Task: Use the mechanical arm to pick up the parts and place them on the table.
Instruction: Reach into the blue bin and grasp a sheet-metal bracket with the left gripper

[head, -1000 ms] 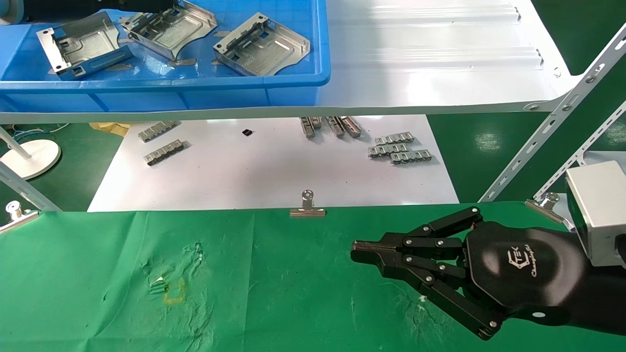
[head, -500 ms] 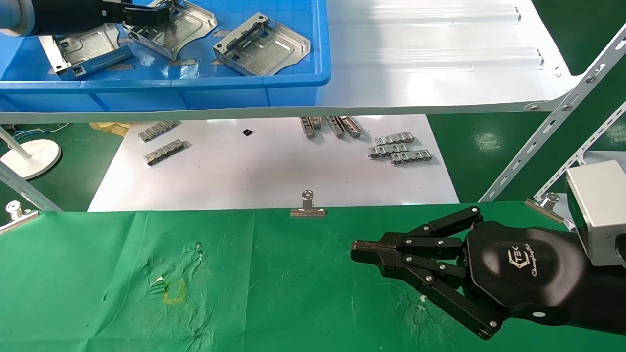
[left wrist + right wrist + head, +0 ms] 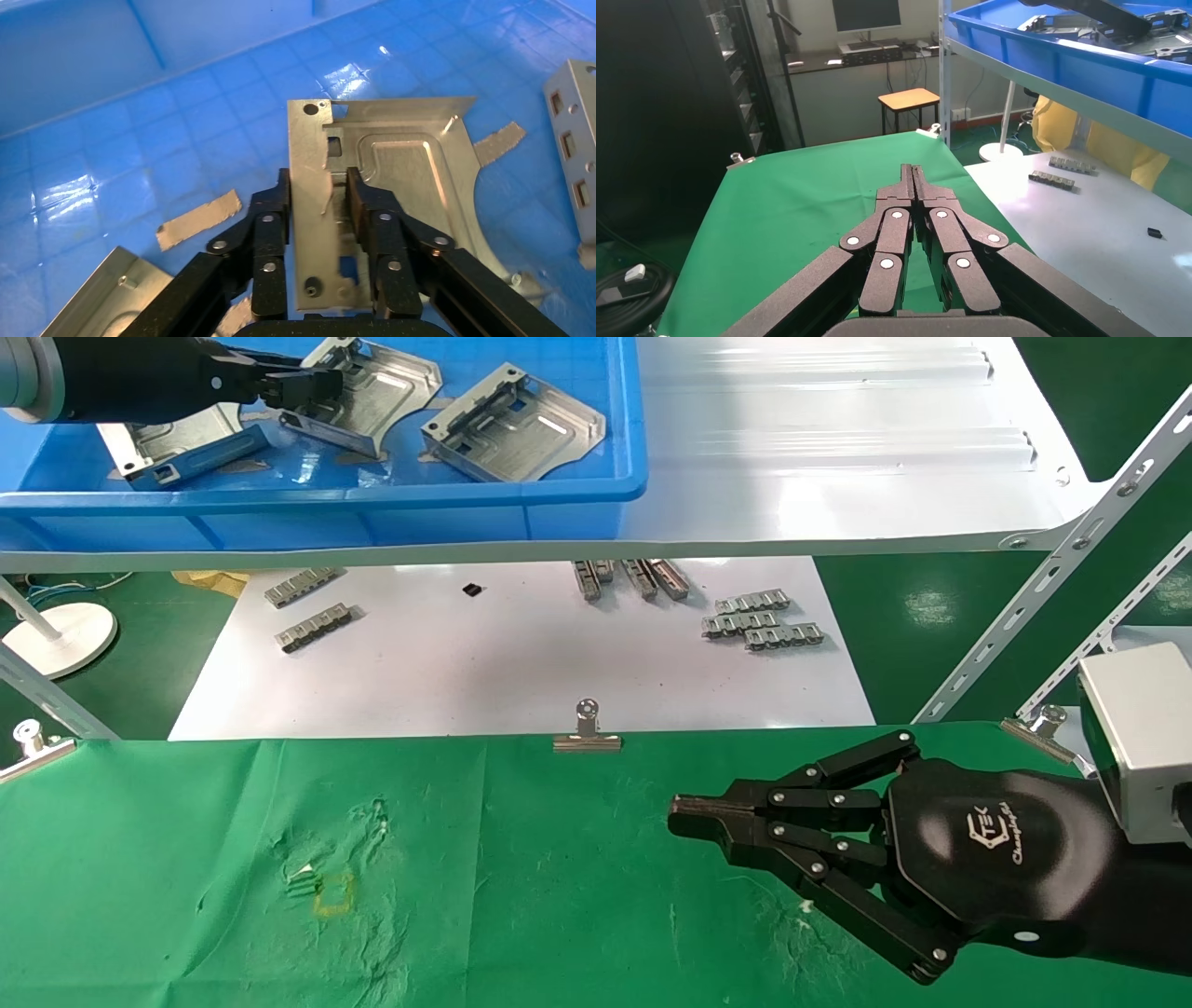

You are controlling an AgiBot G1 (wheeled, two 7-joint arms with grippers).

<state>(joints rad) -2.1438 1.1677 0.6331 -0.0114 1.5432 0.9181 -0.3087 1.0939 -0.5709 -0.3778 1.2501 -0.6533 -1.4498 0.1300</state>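
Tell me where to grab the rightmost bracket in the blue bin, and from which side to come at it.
Grip the rightmost bracket by its raised folded side wall, on the edge nearest the middle bracket, coming down from above with one finger on each side of it. That wall stands up from the tilted plate; the curved cut-out edge lies low. The left gripper straddles the middle bracket's wall likewise. The right gripper is parked over the table.

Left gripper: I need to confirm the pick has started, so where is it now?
In the head view the left gripper is inside the blue bin at upper left, closing on the wall of the middle bracket.
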